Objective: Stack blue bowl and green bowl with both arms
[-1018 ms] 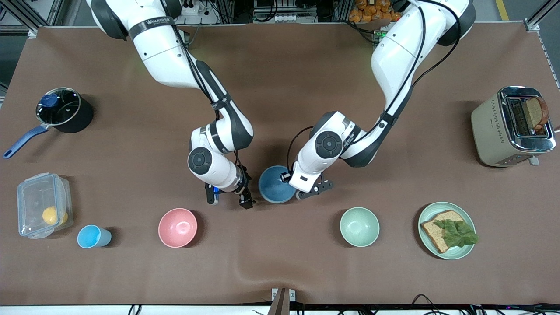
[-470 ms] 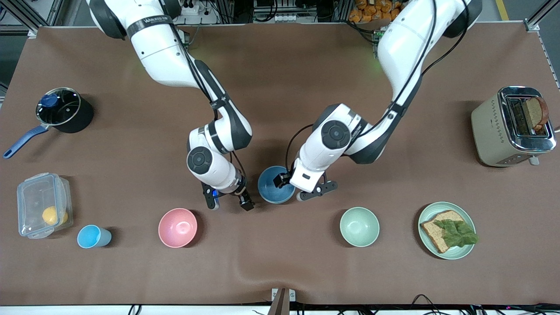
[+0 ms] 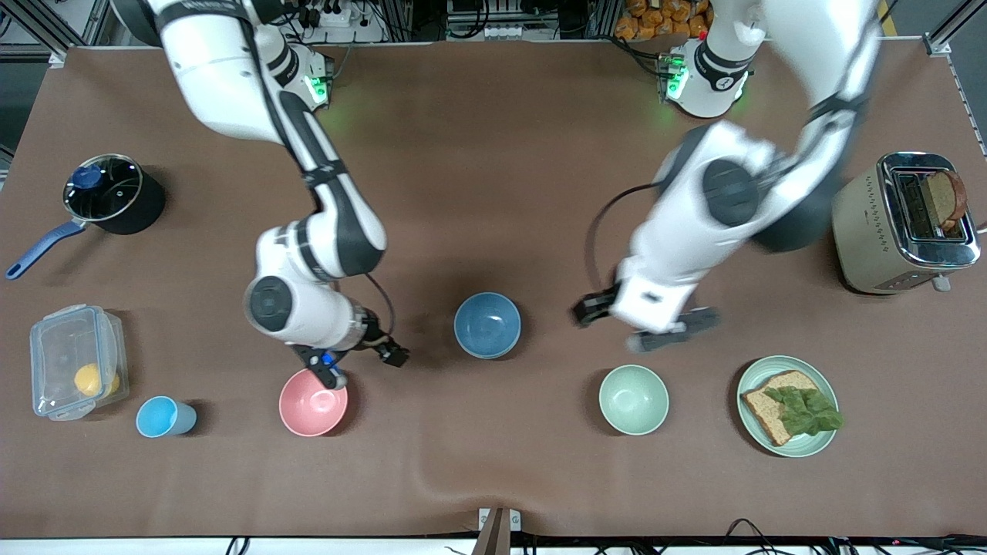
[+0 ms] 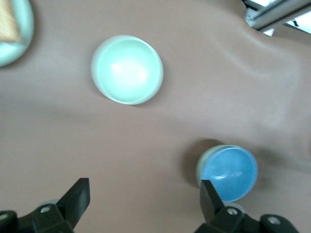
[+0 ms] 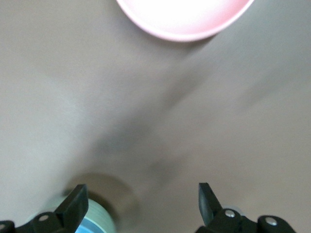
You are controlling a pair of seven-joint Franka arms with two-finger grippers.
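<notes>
The blue bowl (image 3: pixel 487 324) stands upright mid-table. In the left wrist view (image 4: pixel 229 172) and the right wrist view (image 5: pixel 87 227) a pale green wall (image 4: pixel 200 166) shows round its outside, so it appears to sit nested in the green bowl (image 5: pixel 99 213). In the front view that green bowl is hidden under it. My left gripper (image 3: pixel 644 324) is open and empty (image 4: pixel 144 191), over the table beside the stack toward the left arm's end. My right gripper (image 3: pixel 364 366) is open and empty (image 5: pixel 142 194), over the table between the stack and the pink bowl (image 3: pixel 313 401).
A paler mint bowl (image 3: pixel 634 399) stands alone nearer the camera, also in the left wrist view (image 4: pixel 127 69). Beside it is a green plate (image 3: pixel 786 405) with bread. There are also a toaster (image 3: pixel 902 221), a light-blue cup (image 3: pixel 164 416), a plastic box (image 3: pixel 75 361) and a pot (image 3: pixel 112 193).
My left gripper has come off the blue bowl's rim and swung away toward the left arm's end. My right gripper has moved from beside the bowl toward the pink bowl.
</notes>
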